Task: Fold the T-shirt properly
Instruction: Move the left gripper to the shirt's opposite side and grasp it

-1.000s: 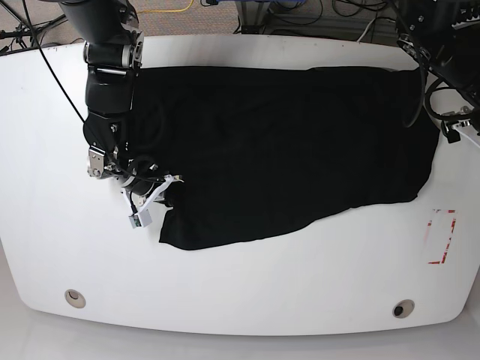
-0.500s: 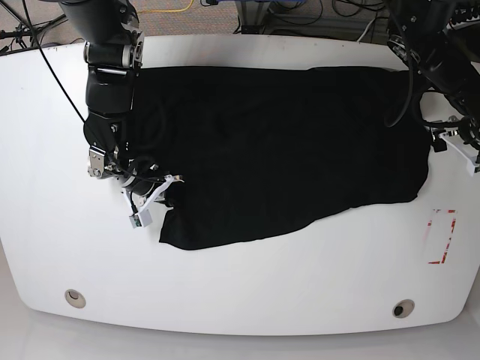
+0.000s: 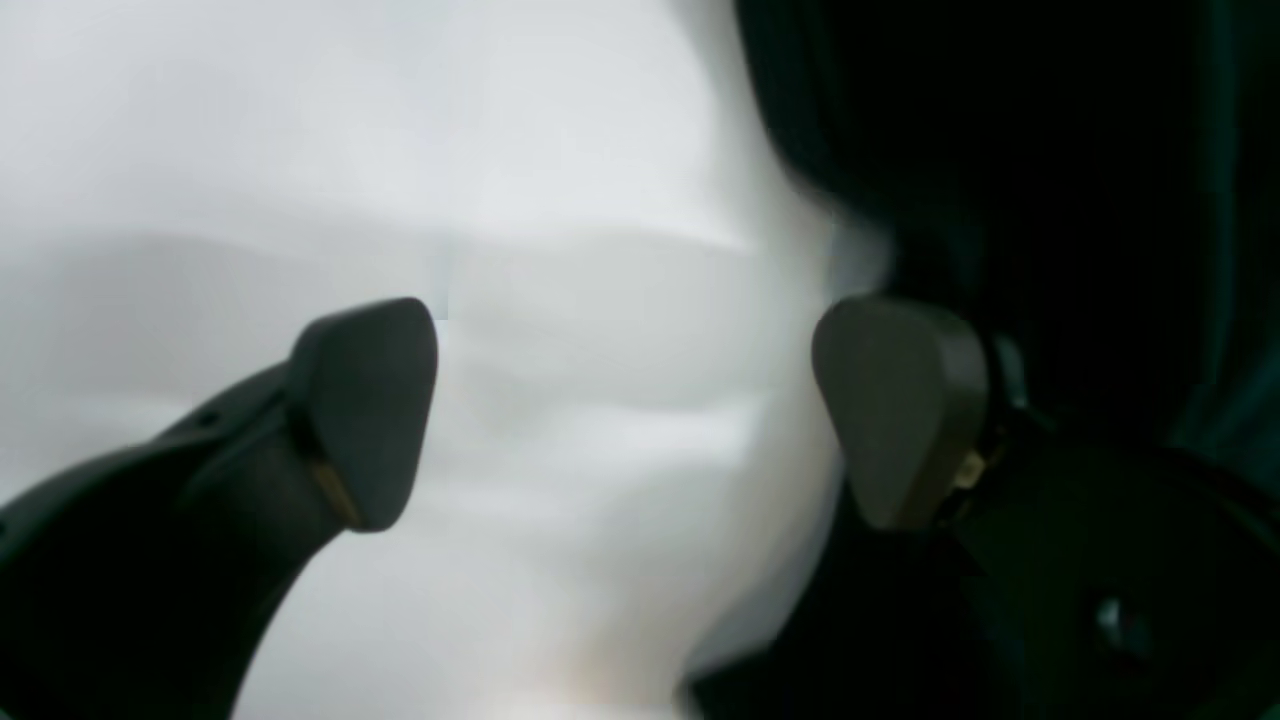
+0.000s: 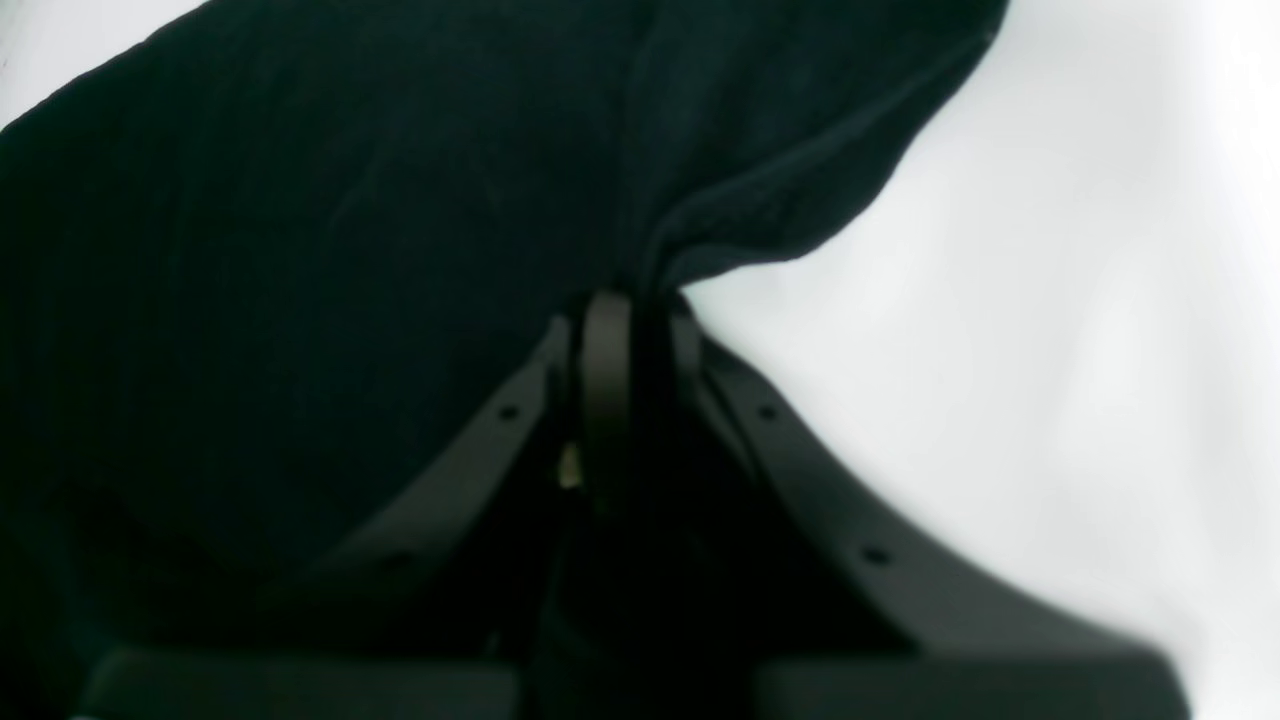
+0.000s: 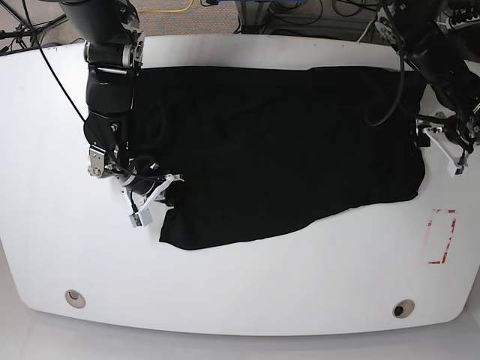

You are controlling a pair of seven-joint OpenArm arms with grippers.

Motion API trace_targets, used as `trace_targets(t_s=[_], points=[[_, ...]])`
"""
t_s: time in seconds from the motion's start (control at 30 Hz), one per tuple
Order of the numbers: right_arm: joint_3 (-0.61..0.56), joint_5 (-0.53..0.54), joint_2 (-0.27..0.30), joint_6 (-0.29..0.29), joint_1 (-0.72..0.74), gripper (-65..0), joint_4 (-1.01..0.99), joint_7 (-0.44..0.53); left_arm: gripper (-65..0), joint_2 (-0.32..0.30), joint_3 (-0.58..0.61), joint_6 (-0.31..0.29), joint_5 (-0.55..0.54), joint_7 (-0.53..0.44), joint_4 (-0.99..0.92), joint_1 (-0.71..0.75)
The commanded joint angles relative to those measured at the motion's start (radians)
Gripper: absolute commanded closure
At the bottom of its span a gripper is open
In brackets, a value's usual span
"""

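One T-shirt [image 5: 277, 150], black, spread across the white table [image 5: 240, 285], print not visible. Two grippers: right gripper [image 4: 628, 320] pinched on the shirt's near-left edge, cloth bunched between its jaws; left gripper [image 3: 640, 400] spread wide at the opposite edge, one finger [image 3: 370, 410] over bare table, other at the cloth, nothing held. Step looks like: securing the second grab before a fold. Next: left needs to close on that edge.
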Motion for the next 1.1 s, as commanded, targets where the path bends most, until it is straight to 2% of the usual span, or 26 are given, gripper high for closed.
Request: trace_targets(t_s=[0.0,0.13,0.53,1.07], points=[[0.0,-0.016,0.007,0.003,0.014,-4.0,0.007,-0.029,-58.3,-0.027,0.016,-0.001,-0.033,-0.019,0.096,-0.01],[0.0,-0.014,0.007,0.003,0.014,-4.0,0.007,-0.029,-58.3,-0.027,0.05,-0.001,-0.035,-0.019,0.152,0.013],[0.0,-0.014,0.005,0.004,0.012,-4.0,0.007,-0.029,-58.3,-0.024,0.056,-0.001,-0.03,-0.021,0.145,0.013],[0.0,-0.014,0.005,0.004,0.012,-4.0,0.007,-0.029,-58.2,-0.023,0.059,-0.001,-0.035,-0.067,-0.05,-0.009]])
